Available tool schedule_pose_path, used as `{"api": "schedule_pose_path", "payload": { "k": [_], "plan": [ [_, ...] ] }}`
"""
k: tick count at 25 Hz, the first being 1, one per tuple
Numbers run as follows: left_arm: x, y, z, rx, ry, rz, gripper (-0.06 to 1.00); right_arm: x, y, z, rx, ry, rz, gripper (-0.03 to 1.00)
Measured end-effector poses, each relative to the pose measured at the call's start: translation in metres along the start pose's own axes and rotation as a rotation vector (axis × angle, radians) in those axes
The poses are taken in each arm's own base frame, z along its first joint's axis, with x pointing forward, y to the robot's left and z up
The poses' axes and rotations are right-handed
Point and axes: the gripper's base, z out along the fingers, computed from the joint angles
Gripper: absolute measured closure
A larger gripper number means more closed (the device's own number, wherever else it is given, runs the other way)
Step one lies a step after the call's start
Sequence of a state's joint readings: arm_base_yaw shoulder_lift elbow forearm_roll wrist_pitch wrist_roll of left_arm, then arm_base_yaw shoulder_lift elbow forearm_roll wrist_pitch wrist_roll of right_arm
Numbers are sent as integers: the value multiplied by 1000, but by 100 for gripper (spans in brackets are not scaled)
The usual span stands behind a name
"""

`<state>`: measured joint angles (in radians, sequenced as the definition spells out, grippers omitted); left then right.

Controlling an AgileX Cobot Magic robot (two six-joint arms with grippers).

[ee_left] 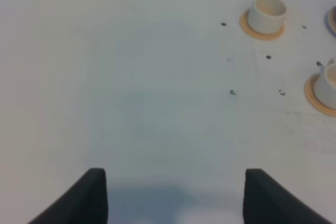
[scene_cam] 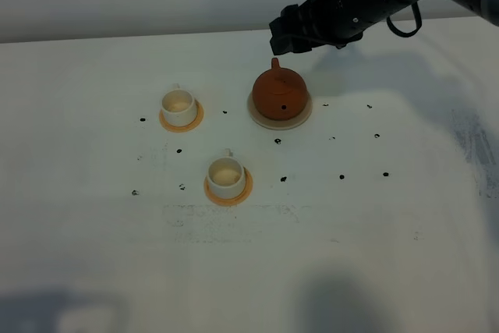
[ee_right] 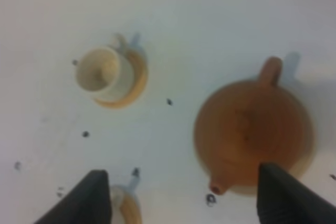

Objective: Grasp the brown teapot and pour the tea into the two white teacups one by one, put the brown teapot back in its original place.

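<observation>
**Right tool open and empty above the teapot, left tool idle**

Right tool (scene_cam: 284, 35) (ee_right: 184, 198): jaws spread wide, nothing between them. I see it hanging in the air just behind the teapot (scene_cam: 278, 93) (ee_right: 251, 129), on the pot's far side in the high view, not touching it. In the right wrist view the pot sits under one finger and the near cup and its coaster, partly hidden, under the other.

Left tool (ee_left: 176, 198): jaws also wide apart, holding nothing, over bare tabletop well off from the cups. I can't find it in the high view.

Teapot: upright, lid on, sitting on its cream saucer (scene_cam: 301, 118). Saucer rim shows around the base. The handle points away from the high camera, toward the right arm; the spout points toward the front of the tabletop.

Cups: both upright, each on its own orange coaster. Far cup (scene_cam: 178, 104) is left of the teapot, well apart from it. Near cup (scene_cam: 226, 172) is closer to the front, between the far cup and the teapot in left-right terms. Far coaster (scene_cam: 196, 120), near coaster (scene_cam: 244, 190). The left wrist view catches one cup whole (ee_left: 269, 13) and another cut off by the frame edge (ee_left: 329, 85). I can't tell whether either cup has tea in it.

Small black marks (scene_cam: 277, 141) are dotted across the tabletop around the set.
</observation>
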<state>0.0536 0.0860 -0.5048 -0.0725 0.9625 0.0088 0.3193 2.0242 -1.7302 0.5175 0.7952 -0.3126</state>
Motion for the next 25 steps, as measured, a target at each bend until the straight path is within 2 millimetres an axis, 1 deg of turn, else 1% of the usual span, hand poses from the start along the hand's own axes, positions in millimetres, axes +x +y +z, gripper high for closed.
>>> {"api": "schedule_pose_path", "payload": {
  "k": [2,7,9,14,19,25],
  "plan": [
    [2,2,-1,-17,10,12,39,1,-3,5,8,-1,12,38],
    [7,2,-2,-25,55,17,39,-6,-5,6,33,-75,32,38],
    [7,2,-1,-26,58,18,39,-6,-6,9,39,-87,35,38],
    [15,3,5,-28,98,17,39,-5,-8,19,47,-100,38,38],
    [15,3,5,-28,98,17,39,-7,-8,20,53,-119,38,38],
    [20,3,8,-29,128,15,39,-9,-8,20,60,-145,39,38]
  ]
}}
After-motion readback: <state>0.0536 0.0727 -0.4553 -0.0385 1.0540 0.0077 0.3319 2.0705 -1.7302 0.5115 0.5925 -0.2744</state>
